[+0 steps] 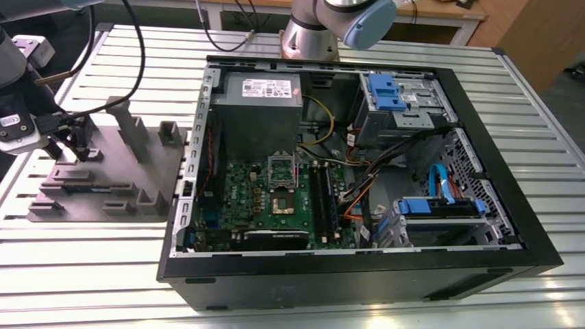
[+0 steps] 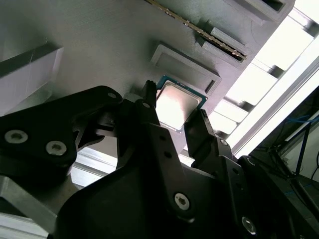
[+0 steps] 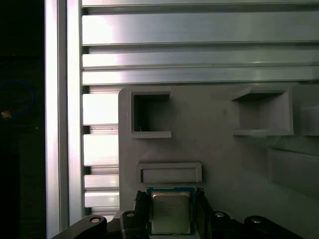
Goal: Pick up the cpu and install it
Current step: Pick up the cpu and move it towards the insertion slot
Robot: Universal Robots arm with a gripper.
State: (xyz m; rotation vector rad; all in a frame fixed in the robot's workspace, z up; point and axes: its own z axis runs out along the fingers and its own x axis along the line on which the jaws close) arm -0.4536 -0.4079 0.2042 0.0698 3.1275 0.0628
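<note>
The cpu [image 2: 175,105] [image 3: 170,213], a small square chip with a shiny metal top and green rim, lies flat on the grey fixture tray [image 1: 109,179] at the exterior view's left. My gripper [image 1: 73,147] [image 2: 172,113] [image 3: 170,209] is down over it, and in both wrist views a black finger presses against each of two opposite edges. The cpu still rests on the tray surface. Inside the open computer case, the green motherboard [image 1: 274,205] shows its socket [image 1: 281,200] uncovered, with the silver bracket [image 1: 281,166] standing upright behind it.
The black case [image 1: 366,274] lies open on a slatted metal table [image 1: 92,274]. A grey power supply [image 1: 262,103], blue drive cages [image 1: 393,92] and loose cables surround the board. Raised blocks and pockets [image 3: 152,113] stand on the tray. The arm's base [image 1: 311,38] is behind the case.
</note>
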